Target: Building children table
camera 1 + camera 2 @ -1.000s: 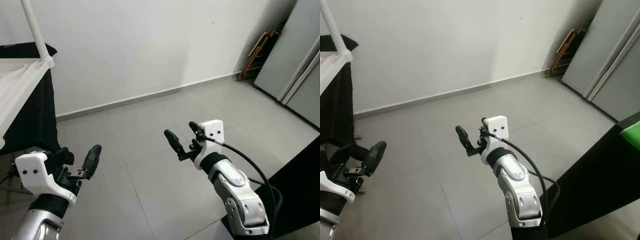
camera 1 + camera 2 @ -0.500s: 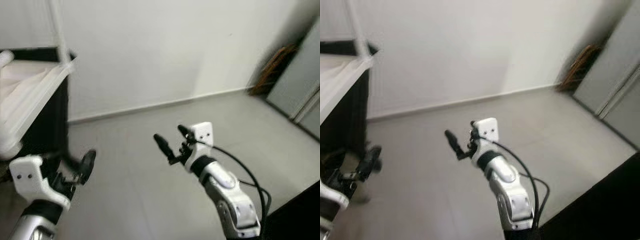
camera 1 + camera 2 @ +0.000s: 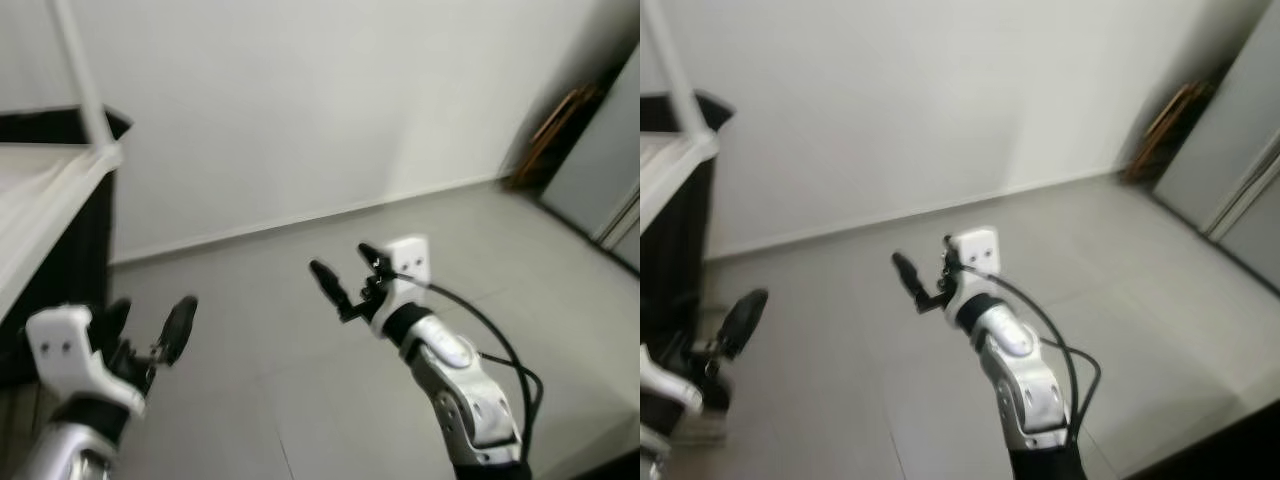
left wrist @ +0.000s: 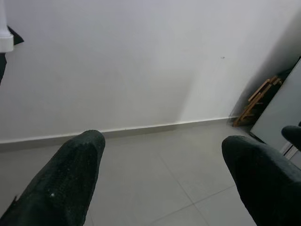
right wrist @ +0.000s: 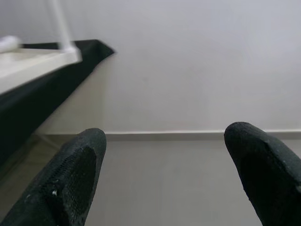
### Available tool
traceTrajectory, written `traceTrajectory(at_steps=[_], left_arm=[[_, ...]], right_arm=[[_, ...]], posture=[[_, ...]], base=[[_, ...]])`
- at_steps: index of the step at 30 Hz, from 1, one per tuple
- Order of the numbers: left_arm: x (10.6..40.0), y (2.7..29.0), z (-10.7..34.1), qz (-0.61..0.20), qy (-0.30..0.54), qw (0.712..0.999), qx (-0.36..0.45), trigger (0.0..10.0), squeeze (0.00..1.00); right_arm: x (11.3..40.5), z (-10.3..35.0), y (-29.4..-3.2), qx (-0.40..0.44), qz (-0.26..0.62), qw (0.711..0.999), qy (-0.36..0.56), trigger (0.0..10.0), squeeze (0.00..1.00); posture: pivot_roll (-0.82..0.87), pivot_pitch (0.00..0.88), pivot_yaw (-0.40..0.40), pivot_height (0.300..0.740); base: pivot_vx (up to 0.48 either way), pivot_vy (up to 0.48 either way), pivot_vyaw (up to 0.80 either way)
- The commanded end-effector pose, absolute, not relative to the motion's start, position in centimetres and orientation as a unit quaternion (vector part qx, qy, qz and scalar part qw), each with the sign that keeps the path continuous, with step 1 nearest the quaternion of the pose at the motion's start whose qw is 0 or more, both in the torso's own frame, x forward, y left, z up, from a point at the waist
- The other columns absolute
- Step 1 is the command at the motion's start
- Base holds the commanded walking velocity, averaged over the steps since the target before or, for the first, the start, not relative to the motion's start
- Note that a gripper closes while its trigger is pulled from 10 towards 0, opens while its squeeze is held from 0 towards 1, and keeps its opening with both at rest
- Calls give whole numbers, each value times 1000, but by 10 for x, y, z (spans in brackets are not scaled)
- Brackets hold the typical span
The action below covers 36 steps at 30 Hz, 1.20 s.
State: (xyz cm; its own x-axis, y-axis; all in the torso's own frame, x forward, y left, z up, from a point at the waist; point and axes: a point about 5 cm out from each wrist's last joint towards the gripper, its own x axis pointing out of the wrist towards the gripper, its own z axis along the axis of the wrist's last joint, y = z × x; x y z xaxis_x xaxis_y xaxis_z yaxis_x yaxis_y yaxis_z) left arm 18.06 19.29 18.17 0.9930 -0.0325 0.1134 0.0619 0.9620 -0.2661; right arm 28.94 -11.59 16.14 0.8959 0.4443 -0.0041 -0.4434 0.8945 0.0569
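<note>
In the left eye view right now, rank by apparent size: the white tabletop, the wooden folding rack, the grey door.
1. White tabletop, largest, though nearness inflates it.
2. Grey door, cut off by the frame edge.
3. Wooden folding rack, smallest and farthest, blurred.

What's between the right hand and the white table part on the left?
Bare grey floor tiles and the left hand, open and empty. The right hand is open too; the white table part lies on black cloth. Left eye view shows it.
</note>
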Motion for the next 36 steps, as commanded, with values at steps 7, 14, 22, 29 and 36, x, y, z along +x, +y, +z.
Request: traceTrajectory(at_steps=[7,14,22,29,36], left_arm=[[179,194,181,-22,-52,990,-131,10000,0],[179,194,181,-23,-52,990,-131,10000,0],[180,195,181,-22,-53,990,-131,10000,0],[180,196,181,-22,-54,990,-130,10000,0],[180,195,182,-20,-55,990,-130,10000,0]], right_arm=[[288,161,-112,36,239,970,9,10000,0],[288,161,-111,39,248,968,9,10000,0],[289,162,-110,40,250,967,8,10000,0],[289,163,-108,36,255,966,5,10000,0],[283,166,-101,29,308,951,-6,10000,0]], posture=[[-164,77,-85,740],[-163,76,-86,740],[-163,78,-84,740],[-157,80,-80,740],[-148,81,-84,740]], base=[[357,0,0],[354,0,0],[352,0,0],[351,0,0],[349,0,286]])
